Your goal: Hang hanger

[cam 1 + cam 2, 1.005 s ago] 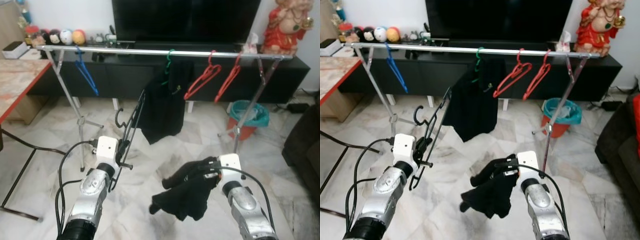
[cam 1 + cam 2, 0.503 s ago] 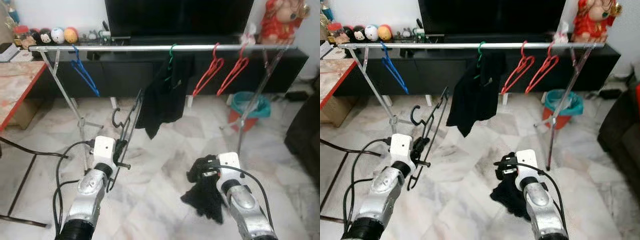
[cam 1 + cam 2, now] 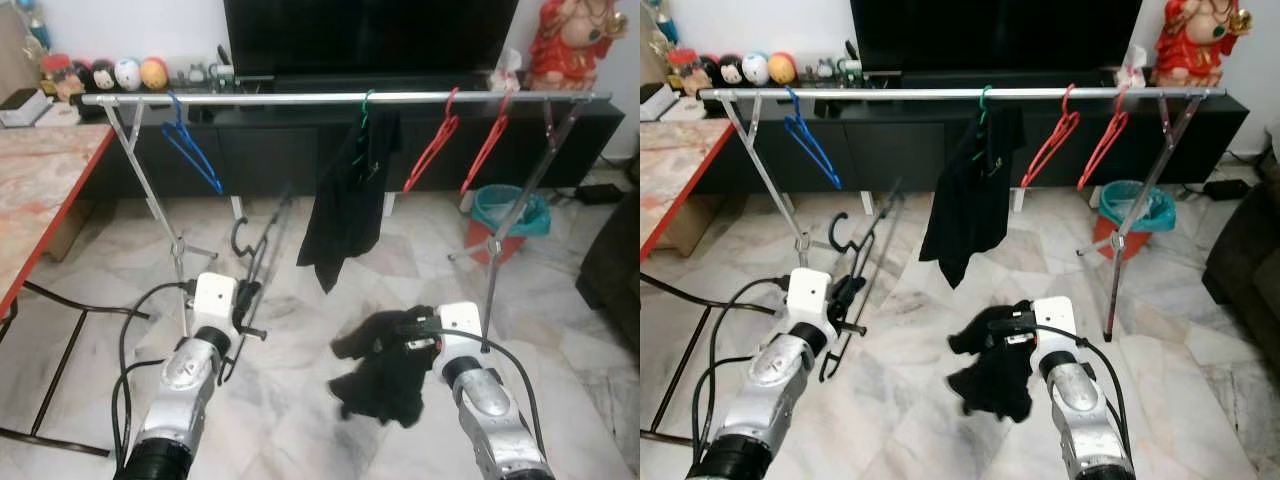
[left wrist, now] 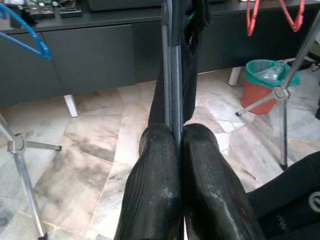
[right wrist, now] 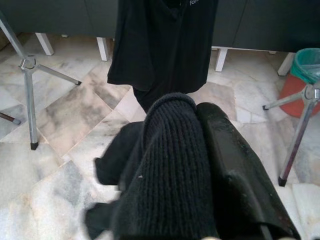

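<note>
Marble-floored lounge, silver clothes rail [image 3: 300, 98] at twelve o'clock: thin black wire hanger [image 3: 262, 245] pinched in left gripper [image 3: 245, 305], black knitted garment [image 3: 385, 365] clamped by right gripper [image 3: 418, 335], neither hung yet.

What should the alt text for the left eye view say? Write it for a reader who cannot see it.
The left claw grips a black hanger and the right claw grips a black garment, both held above a marble floor. Beyond them, a metal clothes rail carries a blue hanger, a hung black garment and two red hangers.
</note>
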Controlling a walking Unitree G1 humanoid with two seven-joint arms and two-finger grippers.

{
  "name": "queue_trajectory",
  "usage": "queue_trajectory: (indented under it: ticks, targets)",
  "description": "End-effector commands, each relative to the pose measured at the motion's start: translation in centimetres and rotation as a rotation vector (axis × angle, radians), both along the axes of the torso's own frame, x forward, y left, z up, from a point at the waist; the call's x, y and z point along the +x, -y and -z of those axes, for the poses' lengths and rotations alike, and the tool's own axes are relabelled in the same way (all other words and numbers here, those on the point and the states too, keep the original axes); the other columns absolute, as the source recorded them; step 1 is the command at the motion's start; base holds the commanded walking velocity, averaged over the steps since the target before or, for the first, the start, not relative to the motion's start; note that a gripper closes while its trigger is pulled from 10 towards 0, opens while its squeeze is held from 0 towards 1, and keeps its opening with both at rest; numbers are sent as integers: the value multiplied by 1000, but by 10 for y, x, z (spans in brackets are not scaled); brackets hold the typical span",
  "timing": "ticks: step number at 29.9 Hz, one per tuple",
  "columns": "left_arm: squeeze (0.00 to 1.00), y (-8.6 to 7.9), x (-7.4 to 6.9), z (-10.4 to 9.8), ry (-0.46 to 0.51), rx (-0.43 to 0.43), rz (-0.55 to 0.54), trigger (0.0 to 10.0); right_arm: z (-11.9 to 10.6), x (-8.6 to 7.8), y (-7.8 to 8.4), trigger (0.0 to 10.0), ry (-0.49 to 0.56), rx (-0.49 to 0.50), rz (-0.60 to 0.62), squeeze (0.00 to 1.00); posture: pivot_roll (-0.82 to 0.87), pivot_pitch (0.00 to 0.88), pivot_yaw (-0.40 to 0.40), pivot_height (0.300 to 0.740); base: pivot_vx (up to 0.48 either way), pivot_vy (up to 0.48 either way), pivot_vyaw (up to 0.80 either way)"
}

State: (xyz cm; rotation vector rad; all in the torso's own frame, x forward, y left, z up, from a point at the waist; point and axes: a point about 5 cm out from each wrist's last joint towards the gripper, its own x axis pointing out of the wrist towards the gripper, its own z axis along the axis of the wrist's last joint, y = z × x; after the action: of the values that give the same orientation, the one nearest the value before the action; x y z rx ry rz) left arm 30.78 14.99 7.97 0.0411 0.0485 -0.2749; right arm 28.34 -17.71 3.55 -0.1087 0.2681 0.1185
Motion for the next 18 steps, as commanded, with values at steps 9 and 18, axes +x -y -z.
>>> queue_trajectory:
  ticks: [9,18]
  targets:
    - [0,1,0,-4,19,1,14,10000,-11,7,0,10000,56,3,1,0,14,0,15,740,-177,0,0]
    - [0,2,0,-3,17,-1,21,10000,-11,7,0,10000,60,4,2,0,8,0,18,740,-266,0,0]
